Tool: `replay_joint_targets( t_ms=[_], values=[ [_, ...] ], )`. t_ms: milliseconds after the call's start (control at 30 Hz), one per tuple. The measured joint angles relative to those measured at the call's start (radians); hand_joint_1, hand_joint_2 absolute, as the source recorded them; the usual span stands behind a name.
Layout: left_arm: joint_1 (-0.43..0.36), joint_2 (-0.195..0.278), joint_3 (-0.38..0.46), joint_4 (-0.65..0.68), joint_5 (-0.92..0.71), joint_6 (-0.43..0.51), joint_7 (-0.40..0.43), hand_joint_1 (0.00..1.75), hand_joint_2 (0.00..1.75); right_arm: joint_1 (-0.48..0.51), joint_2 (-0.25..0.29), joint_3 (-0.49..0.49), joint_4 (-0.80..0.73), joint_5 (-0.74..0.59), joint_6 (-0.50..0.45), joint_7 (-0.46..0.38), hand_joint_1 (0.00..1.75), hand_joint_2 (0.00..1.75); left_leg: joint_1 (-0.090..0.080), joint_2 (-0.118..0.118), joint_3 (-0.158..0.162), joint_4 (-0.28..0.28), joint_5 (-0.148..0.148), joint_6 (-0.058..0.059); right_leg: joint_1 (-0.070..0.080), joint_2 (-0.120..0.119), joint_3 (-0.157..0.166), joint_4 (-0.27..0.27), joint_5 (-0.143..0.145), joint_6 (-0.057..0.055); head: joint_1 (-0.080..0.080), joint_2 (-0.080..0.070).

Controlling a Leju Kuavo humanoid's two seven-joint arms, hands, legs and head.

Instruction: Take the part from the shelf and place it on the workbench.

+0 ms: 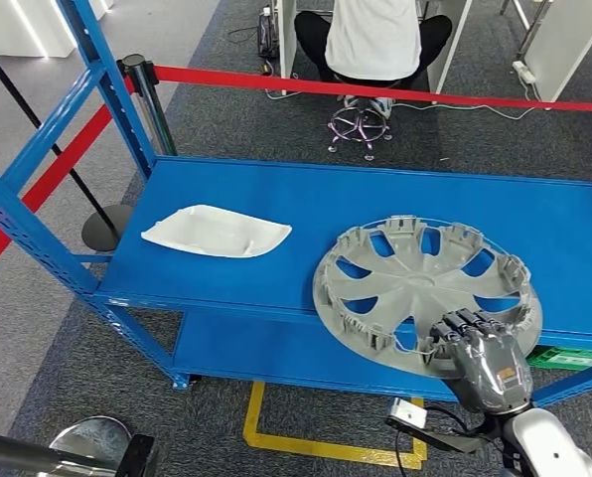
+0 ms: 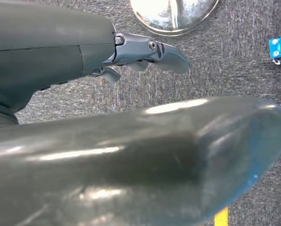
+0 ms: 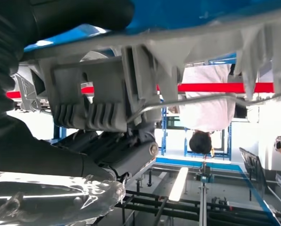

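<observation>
Right hand (image 1: 477,343) first: your fingers are curled over the near rim of the wheel cover (image 1: 426,290), and the right wrist view shows them closed against the ribbed upper side of that rim (image 3: 93,106), so I read it as gripping the cover at one edge. The cover lies flat on the top deck of the blue shelf (image 1: 293,199), toward its right end, with its near edge overhanging the front.

Start with the biggest risk, the shelf itself. Its blue upright (image 1: 105,84) and right corner stand near your path, and a wide disc swung sideways could strike them and twist out of your grasp.

Next, the cover. You hold it at a single point on the rim, so its weight will likely lever downward as it leaves the deck; if it tips, the far edge may drag along the blue surface or the rim may slide through your fingers. Lift level and slowly.

Then the white tray (image 1: 217,232), lying well apart to the left: a leftward sweep could knock it off.

Your left hand (image 2: 146,49) hangs over the grey floor with fingers apart and nothing in them, so it gives no support.

Smallest, the thin wire ring (image 3: 203,100) and clips on top of the rim could snag a fingertip on release.
</observation>
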Motion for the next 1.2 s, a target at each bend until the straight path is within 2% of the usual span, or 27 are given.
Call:
replay_joint_targets(
  t_ms=[833, 967, 1200],
  values=[
    [-0.001, 0.000, 0.000, 0.000, -0.004, -0.001, 0.000, 0.00, 0.00, 0.008, 0.000, 0.000, 0.021, 0.003, 0.002, -0.004, 1.75, 1.75, 0.000, 0.000, 0.000, 0.000, 0.000, 0.000, 0.000, 0.000, 0.000, 0.000, 0.000, 0.000, 0.000, 0.000],
    [-0.001, 0.000, 0.000, 0.000, -0.016, -0.008, -0.011, 0.00, 1.75, 0.015, 0.000, 0.000, 0.017, 0.015, -0.056, -0.023, 1.75, 1.75, 0.000, 0.000, 0.000, 0.000, 0.000, 0.000, 0.000, 0.000, 0.000, 0.000, 0.000, 0.000, 0.000, 0.000],
    [0.000, 0.000, 0.000, 0.000, -0.019, -0.004, -0.046, 0.00, 1.75, 0.048, 0.005, 0.000, -0.062, 0.030, -0.199, -0.060, 1.75, 1.75, 0.000, 0.000, -0.001, 0.000, 0.000, 0.000, 0.000, -0.001, 0.000, 0.000, 0.000, 0.000, 0.000, 0.000]
  ],
)
